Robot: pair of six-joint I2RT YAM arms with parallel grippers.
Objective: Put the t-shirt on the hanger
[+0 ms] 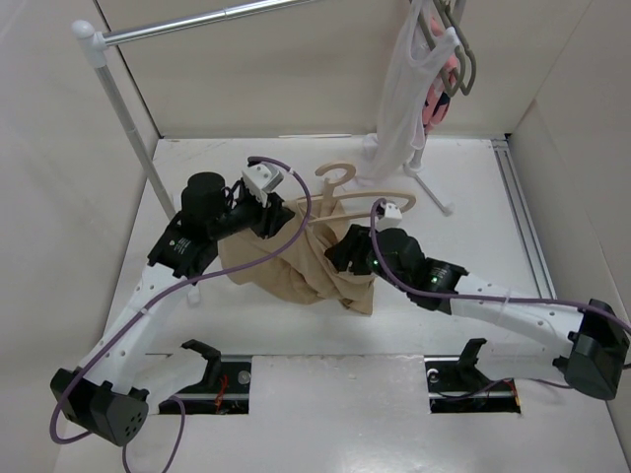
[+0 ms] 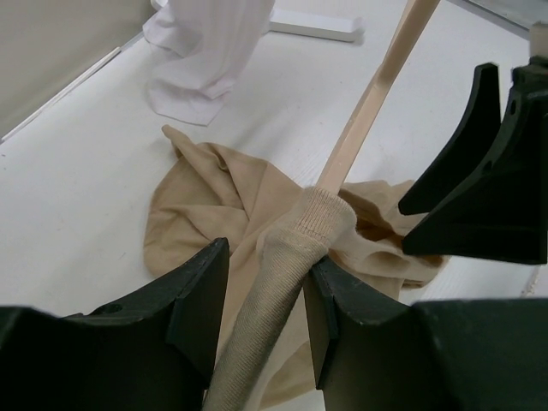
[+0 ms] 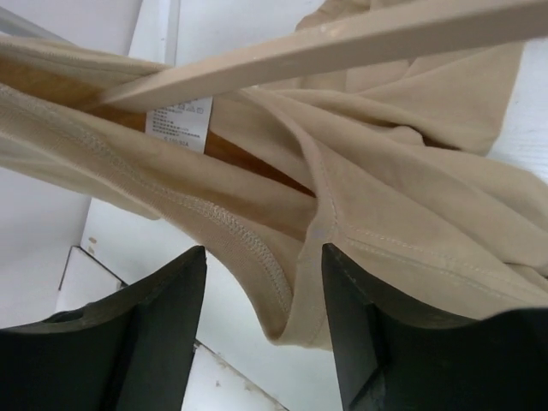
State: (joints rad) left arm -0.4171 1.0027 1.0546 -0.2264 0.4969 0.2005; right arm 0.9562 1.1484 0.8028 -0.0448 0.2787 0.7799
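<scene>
The t-shirt (image 1: 296, 271) is bunched at the middle of the bench (image 1: 483, 197), partly held up off it and partly spread on it. The hanger (image 1: 386, 203) is threaded into its upper edge, with the hook turned toward 12 o'clock and one bare arm sticking out toward 3 o'clock. The left claw (image 2: 265, 274) is placed at the 9 o'clock side of the cloth and is clamped on the t-shirt's ribbed collar, which is drawn like a sleeve over one hanger arm. Bare wood is seen emerging from the collar just past the fingers (image 2: 199, 293). The right claw (image 3: 264, 253) is placed at the 3 o'clock side, in front of the raised cloth. Its jaws are apart, and a stitched fold of the hem hangs down between them, lying against the finger at 3 o'clock in the wrist view while a gap is left at the other. A white label (image 3: 175, 124) is seen inside the shirt, just below the hanger arm that crosses above. A rail (image 1: 197, 25) stands at 11 o'clock. A white top (image 1: 399, 108) and a pink garment (image 1: 434, 103) are hung on grey hangers (image 1: 463, 59) at 1 o'clock.
</scene>
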